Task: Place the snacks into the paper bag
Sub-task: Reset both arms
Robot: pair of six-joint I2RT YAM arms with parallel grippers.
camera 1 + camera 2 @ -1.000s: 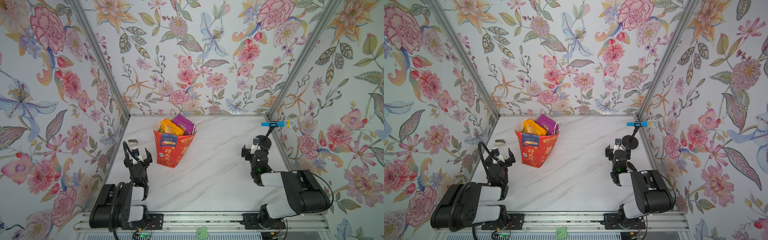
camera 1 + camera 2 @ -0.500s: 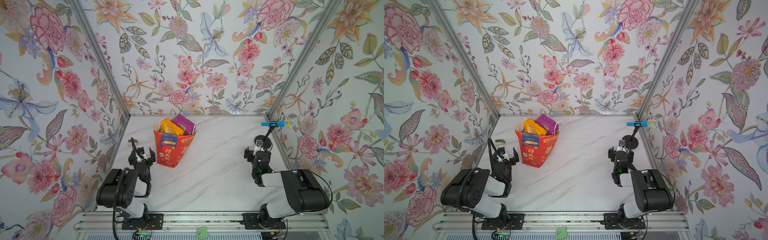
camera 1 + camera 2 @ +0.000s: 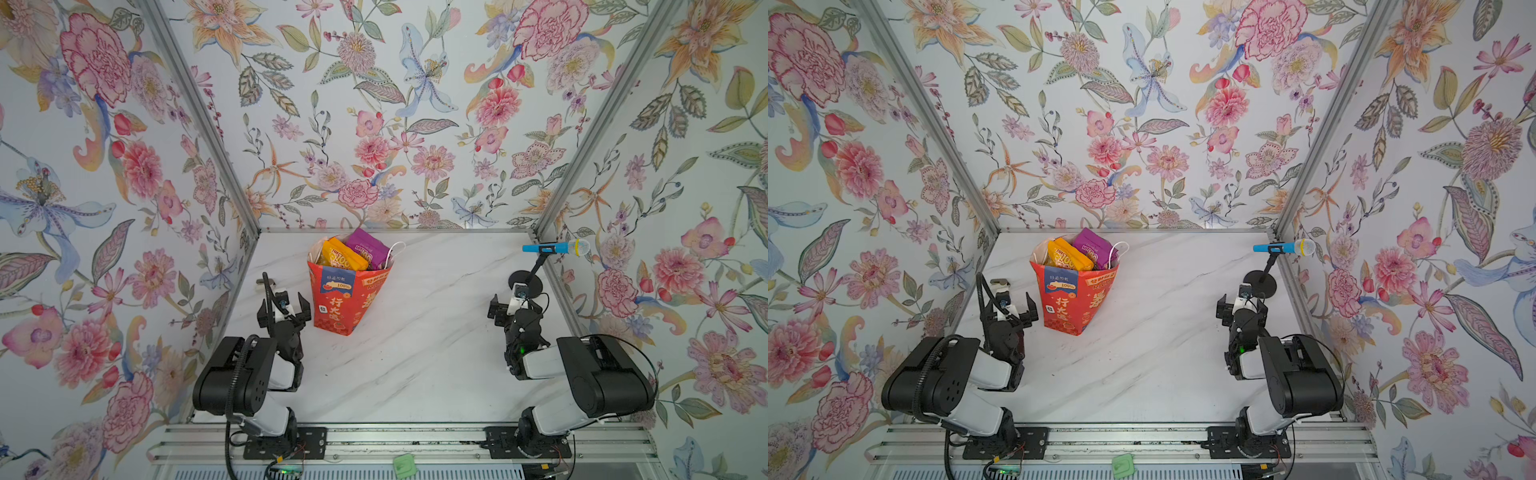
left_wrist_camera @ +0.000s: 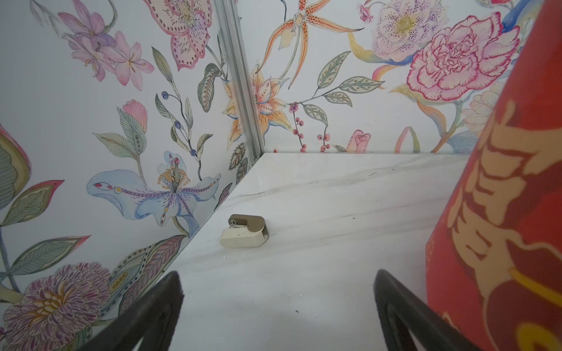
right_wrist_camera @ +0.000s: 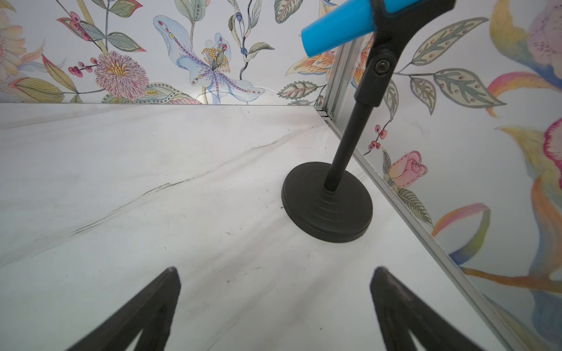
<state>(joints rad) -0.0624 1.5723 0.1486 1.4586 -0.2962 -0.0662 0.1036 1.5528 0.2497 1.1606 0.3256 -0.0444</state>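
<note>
Top views, step: snacks (image 3: 351, 253) fill the mouth of the paper bag (image 3: 347, 303), which stands on the desk (image 3: 436, 357) left of centre. 0 seen loose, so packing is judged complete.
Top views, arms: both folded low. Left hand (image 3: 284, 311) just beside the bag, right hand (image 3: 516, 309) well apart.
Left wrist: fingers (image 4: 152, 313) spread, empty, bag wall alongside.
Right wrist: fingers spread, empty, facing the microphone stand (image 5: 328, 200).
Next move: park only, and avoid nudging the bag.

Floral-papered panels (image 3: 374, 124) on aluminium posts (image 3: 205, 124) are enclosing a marble-patterned bench (image 3: 415, 365), a slotted rail (image 3: 415, 440) carrying robot arms (image 3: 598, 374): a lab test booth.
</note>
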